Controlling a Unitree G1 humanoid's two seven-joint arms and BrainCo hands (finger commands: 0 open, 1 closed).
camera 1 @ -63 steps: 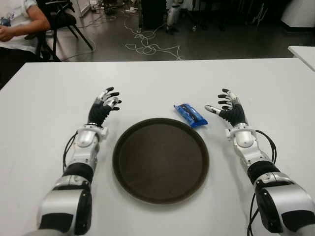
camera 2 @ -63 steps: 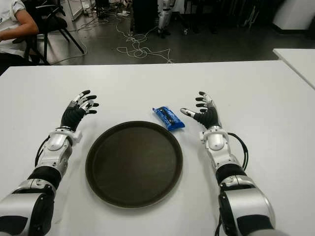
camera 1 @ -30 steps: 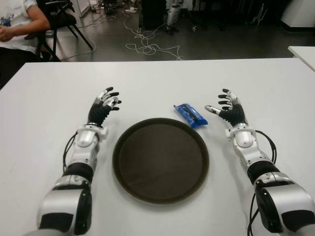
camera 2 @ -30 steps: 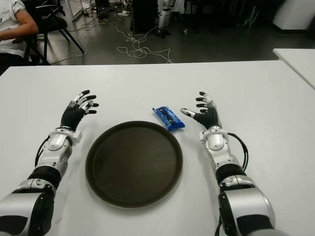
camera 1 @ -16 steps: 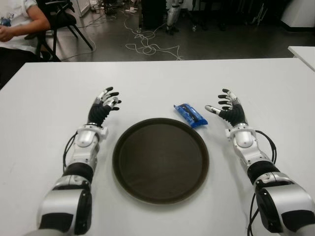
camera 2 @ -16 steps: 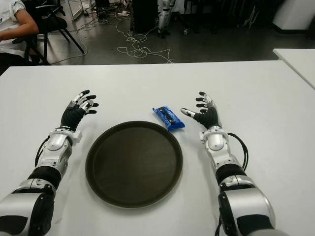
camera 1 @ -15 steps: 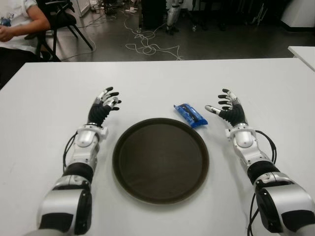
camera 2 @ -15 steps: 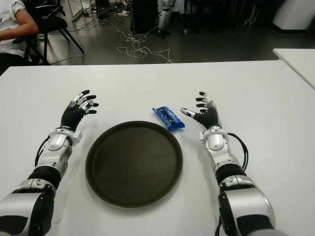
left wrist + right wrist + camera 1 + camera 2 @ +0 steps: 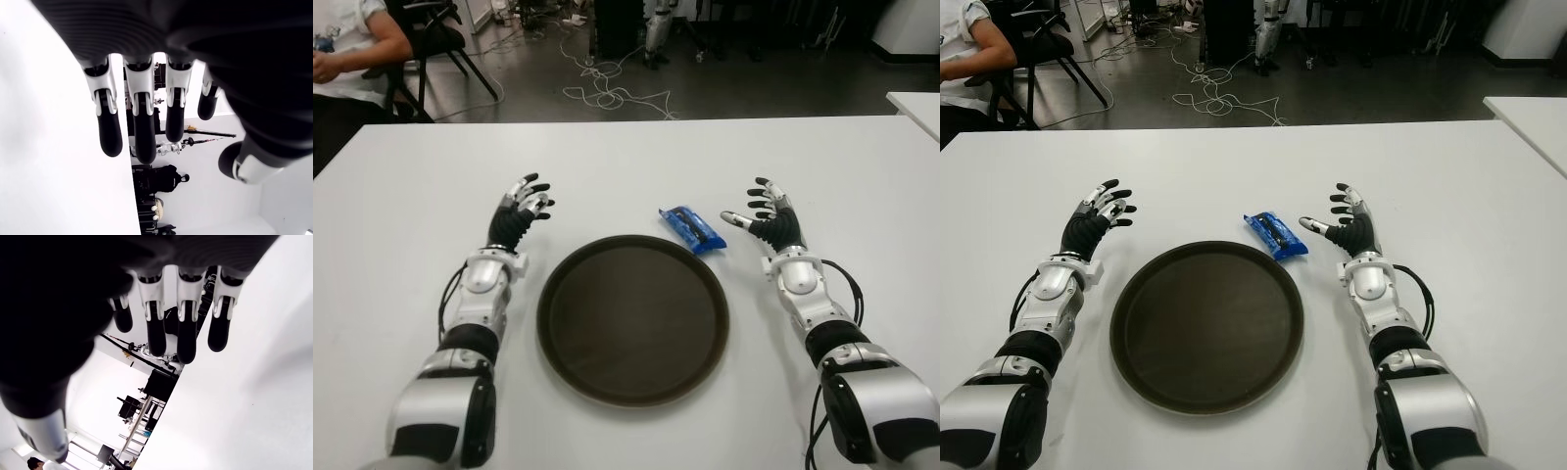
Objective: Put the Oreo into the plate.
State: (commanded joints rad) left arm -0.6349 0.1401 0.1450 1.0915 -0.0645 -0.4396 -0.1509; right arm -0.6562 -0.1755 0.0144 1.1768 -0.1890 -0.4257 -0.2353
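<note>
A blue Oreo packet (image 9: 692, 228) lies on the white table just beyond the far right rim of a round dark brown plate (image 9: 632, 316). The plate holds nothing. My right hand (image 9: 766, 212) is to the right of the packet, fingers spread, its thumb tip a short way from the wrapper without touching it. My left hand (image 9: 522, 208) is to the left of the plate, fingers spread and holding nothing. Both wrist views show straight fingers (image 9: 139, 125) (image 9: 182, 328) over bare table.
The white table (image 9: 636, 162) stretches far beyond the hands. A second white table (image 9: 915, 103) edge shows at the far right. Behind, a person sits on a chair (image 9: 352, 49) at the far left, and cables (image 9: 607, 90) lie on the dark floor.
</note>
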